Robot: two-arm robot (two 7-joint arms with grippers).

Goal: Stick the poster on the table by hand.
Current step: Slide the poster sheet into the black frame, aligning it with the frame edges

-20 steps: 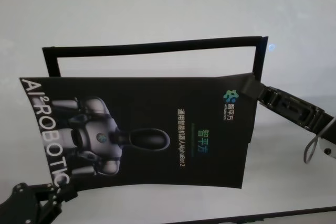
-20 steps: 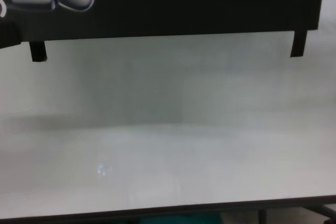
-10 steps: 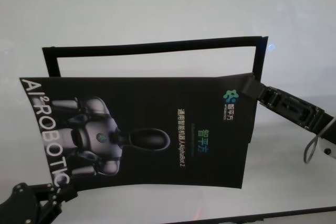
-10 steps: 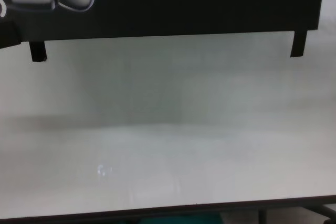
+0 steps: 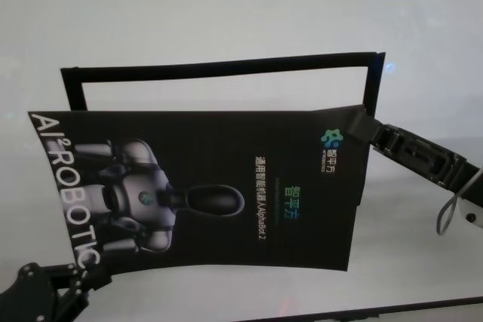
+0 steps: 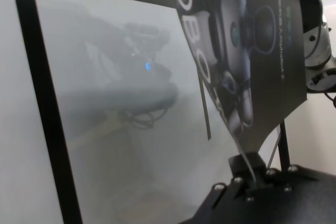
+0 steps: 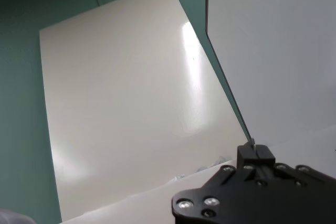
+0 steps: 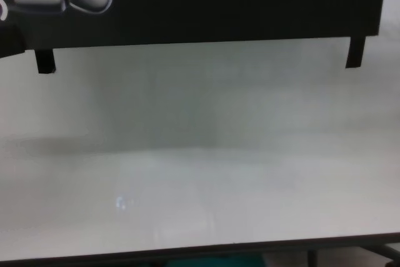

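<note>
The poster [image 5: 211,186], black with a silver robot figure and white lettering, hangs slightly bowed above the white table [image 5: 226,5]. My left gripper [image 5: 81,275] is shut on its near left corner, and the left wrist view shows the fingertips [image 6: 247,162] pinching the sheet's edge [image 6: 247,51]. My right gripper [image 5: 361,127] is shut on the far right corner, and the right wrist view shows it [image 7: 255,151] clamped on the thin edge of the sheet. In the chest view the poster's lower part [image 8: 219,4] fills the top above the table [image 8: 200,154].
Narrow black strips [image 5: 219,67] form a three-sided frame on the table behind and under the poster; their two ends [image 8: 45,60] [image 8: 356,52] show below the poster's edge. The table's dark front edge [image 8: 200,252] runs close to me.
</note>
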